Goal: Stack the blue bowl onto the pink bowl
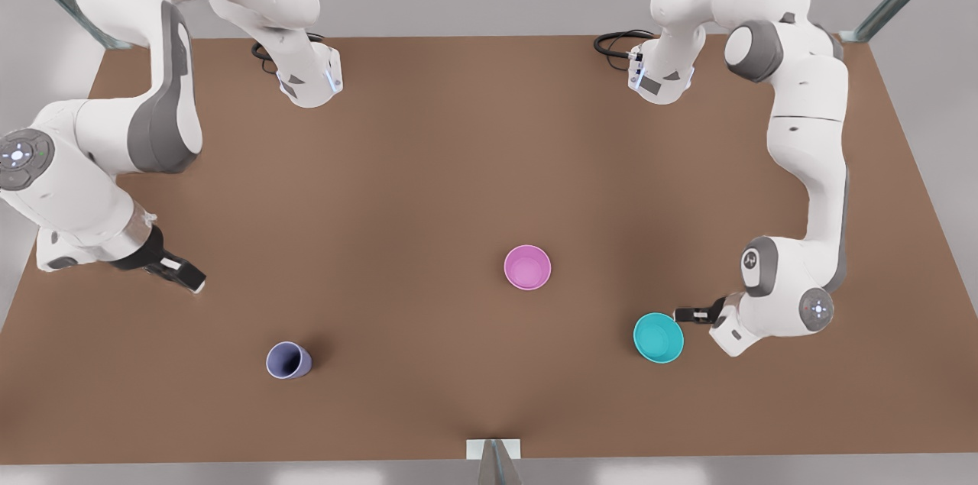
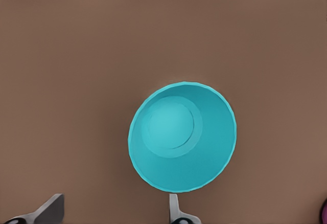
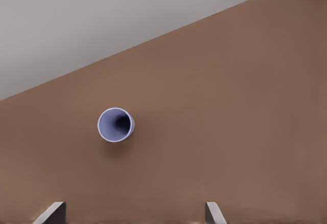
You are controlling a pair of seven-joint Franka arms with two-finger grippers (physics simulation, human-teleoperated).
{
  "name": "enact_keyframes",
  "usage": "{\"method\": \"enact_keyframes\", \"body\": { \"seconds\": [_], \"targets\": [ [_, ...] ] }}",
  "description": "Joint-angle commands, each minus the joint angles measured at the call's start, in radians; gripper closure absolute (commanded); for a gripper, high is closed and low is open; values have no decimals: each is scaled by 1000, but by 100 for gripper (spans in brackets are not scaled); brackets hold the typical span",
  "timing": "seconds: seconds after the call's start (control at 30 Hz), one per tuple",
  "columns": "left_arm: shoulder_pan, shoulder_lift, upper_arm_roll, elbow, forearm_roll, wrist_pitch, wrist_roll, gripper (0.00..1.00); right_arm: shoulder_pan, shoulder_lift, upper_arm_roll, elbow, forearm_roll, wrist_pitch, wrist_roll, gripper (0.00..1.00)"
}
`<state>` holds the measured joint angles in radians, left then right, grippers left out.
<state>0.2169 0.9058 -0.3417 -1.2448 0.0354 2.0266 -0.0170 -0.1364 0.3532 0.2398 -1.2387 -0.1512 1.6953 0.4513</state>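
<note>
The blue bowl [image 1: 658, 337] [image 2: 182, 142] stands upright on the brown table, toward the front view's right. My left gripper [image 1: 691, 315] [image 2: 112, 215] hovers open just beside it; one finger [image 2: 173, 209] is near the bowl's rim and nothing is between the fingers. The pink bowl [image 1: 527, 267] stands upright near the table's middle, apart from the blue one; a sliver of it [image 2: 324, 211] appears in the left wrist view. My right gripper [image 1: 183, 276] [image 3: 133, 215] waits open over the table at the front view's left.
A small purplish-blue cup [image 1: 288, 360] [image 3: 116, 124] stands near the front left of the table. The two arm bases [image 1: 309, 80] [image 1: 661, 76] sit at the back edge. A camera mount [image 1: 493, 454] is at the front edge.
</note>
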Motion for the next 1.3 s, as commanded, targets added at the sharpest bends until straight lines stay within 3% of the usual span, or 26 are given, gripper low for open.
{"method": "enact_keyframes", "body": {
  "seconds": [0.0, 0.13, 0.33, 0.47, 0.6, 0.73, 0.8, 1.0, 1.03, 1.2, 1.27],
  "targets": [
    [-10, 25, 10, 24, 3, 224, -136, 0, 8, -22, 1, -1, -31, -255, -571, 0],
    [-36, 33, 30, -2, -3, 224, -136, 0, -5, -36, -8, -36, 36, -252, -571, 0],
    [-53, 64, 32, -5, -3, 222, -141, 3, -46, -227, -10, -248, 107, -195, -576, 0],
    [-59, 68, 33, -7, -6, 221, -182, 76, -48, -227, -13, -271, 107, -180, -576, 0],
    [-59, 67, 33, -5, -5, 218, -181, 79, -48, -224, -13, -271, 107, -178, -576, 0],
    [-82, -56, 95, 4, -3, 8, -190, 79, -48, -223, -13, -272, 107, -178, -576, 0],
    [-159, -97, 95, 31, 1, -109, -359, 79, -48, -221, -13, -272, 107, -178, -576, 0],
    [-421, -100, 61, 103, -58, -226, -879, 79, -48, -220, -13, -272, 108, -174, -576, 0],
    [-424, -100, 20, 103, -55, -226, -940, 79, -48, -218, -13, -272, 108, -172, -576, 0],
    [-499, -71, 20, 85, -29, -152, -954, 79, -46, -217, -13, -278, 108, -169, -576, 0],
    [-496, -128, 12, -25, -31, -29, -956, 79, -46, -217, -13, -280, 108, -169, -576, 0]
  ]
}}
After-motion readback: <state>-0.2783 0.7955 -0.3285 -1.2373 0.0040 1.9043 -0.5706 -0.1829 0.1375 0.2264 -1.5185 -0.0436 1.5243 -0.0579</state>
